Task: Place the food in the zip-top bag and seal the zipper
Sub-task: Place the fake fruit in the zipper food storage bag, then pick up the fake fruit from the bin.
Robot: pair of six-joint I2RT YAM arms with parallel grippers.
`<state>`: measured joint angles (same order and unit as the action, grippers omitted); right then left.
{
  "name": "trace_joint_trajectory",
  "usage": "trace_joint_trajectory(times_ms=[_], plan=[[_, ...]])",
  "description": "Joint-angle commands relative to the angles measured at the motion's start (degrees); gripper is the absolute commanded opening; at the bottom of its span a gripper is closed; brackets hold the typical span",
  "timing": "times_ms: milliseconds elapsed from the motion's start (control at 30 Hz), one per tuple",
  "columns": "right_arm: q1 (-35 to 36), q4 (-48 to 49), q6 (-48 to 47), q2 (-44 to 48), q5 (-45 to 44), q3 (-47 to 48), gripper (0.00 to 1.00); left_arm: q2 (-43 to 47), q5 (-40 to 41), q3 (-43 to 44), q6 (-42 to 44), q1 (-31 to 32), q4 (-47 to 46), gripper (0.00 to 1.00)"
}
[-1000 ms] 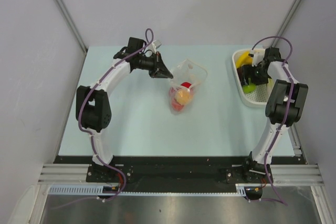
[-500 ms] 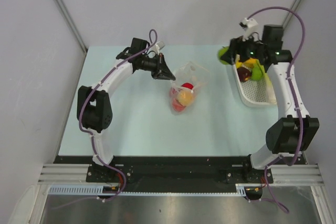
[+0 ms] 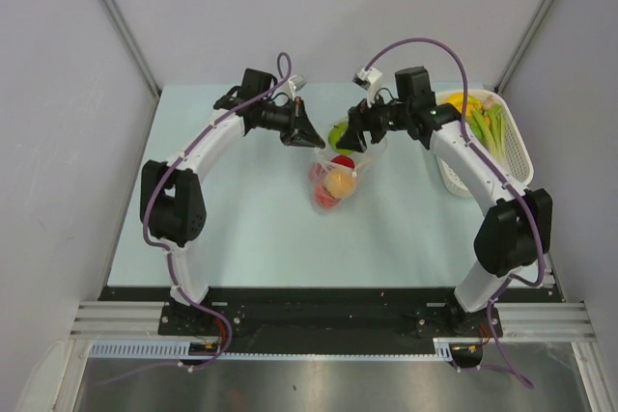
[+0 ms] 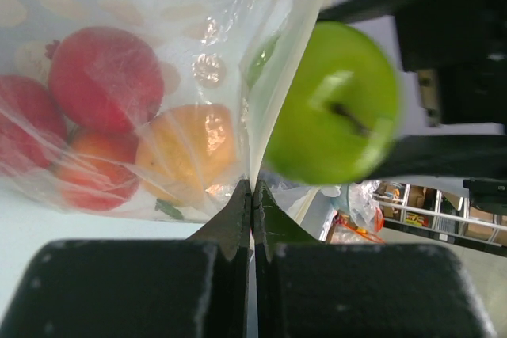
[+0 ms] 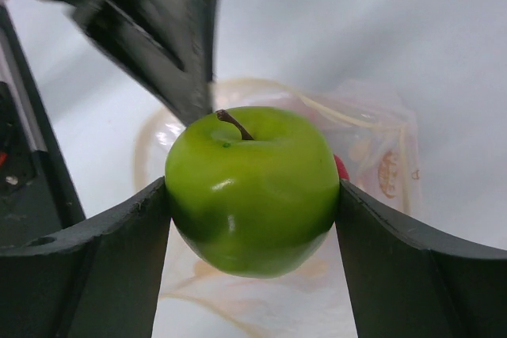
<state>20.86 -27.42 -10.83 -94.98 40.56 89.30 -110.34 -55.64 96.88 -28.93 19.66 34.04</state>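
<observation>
The clear dotted zip-top bag (image 3: 340, 173) lies mid-table with red and orange fruits (image 3: 337, 178) inside; they also show through the plastic in the left wrist view (image 4: 103, 77). My left gripper (image 3: 309, 134) is shut on the bag's upper edge (image 4: 255, 156) and holds the mouth up. My right gripper (image 3: 345, 134) is shut on a glossy green apple (image 5: 252, 187) and holds it just above the bag's open mouth (image 5: 238, 93), right next to the left fingers. The apple also shows in the left wrist view (image 4: 333, 112). I cannot make out the zipper strip.
A white perforated basket (image 3: 488, 147) stands at the table's right edge, holding green and yellow items (image 3: 488, 123). The right arm's cable arches above the table's back. Grey walls close in on three sides.
My right gripper lifted the green apple out of the basket and carried it left, from above the basket to over the bag's mouth. The left gripper kept its hold on the bag.
</observation>
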Motion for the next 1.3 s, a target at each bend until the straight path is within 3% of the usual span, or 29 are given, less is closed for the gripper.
trace_joint_trajectory(times_ms=[0,67,100,267,433,533,733,1033,1267], plan=[[1.98,-3.07,-9.70,-2.57,-5.56,-0.53,0.76,4.35,-2.20,0.68,0.89,-0.24,-0.73,0.00],[2.43,-4.31,-9.56,-2.58,-8.64,-0.44,0.98,4.35,-2.28,0.41,0.98,-0.24,-0.73,0.00],[2.34,-4.31,-9.04,-1.97,-8.91,-0.53,1.00,4.44,-2.20,0.07,0.98,-0.32,-0.73,0.00],[-0.90,-2.99,-5.70,2.69,-7.69,-0.18,1.00,3.82,-2.28,-0.11,0.63,-0.59,-1.17,0.00],[-14.69,-3.25,-2.09,2.52,-6.89,1.23,1.00,3.12,-2.11,0.94,0.54,-0.59,-1.35,0.00],[-22.77,-4.66,-2.44,0.33,-10.31,2.46,0.97,2.59,-1.93,1.73,0.71,-0.59,-0.82,0.00],[-30.96,-4.66,-4.99,-7.05,-19.54,3.78,0.87,1.63,-1.49,2.26,0.89,-0.59,-0.56,0.00],[-34.05,-1.24,-5.43,-17.08,-31.23,6.33,0.59,0.57,0.00,3.49,1.86,-1.20,0.76,0.00],[-34.05,4.29,-4.47,-21.03,-38.35,5.01,0.50,-0.22,0.53,3.49,2.03,-1.91,1.03,0.00]])
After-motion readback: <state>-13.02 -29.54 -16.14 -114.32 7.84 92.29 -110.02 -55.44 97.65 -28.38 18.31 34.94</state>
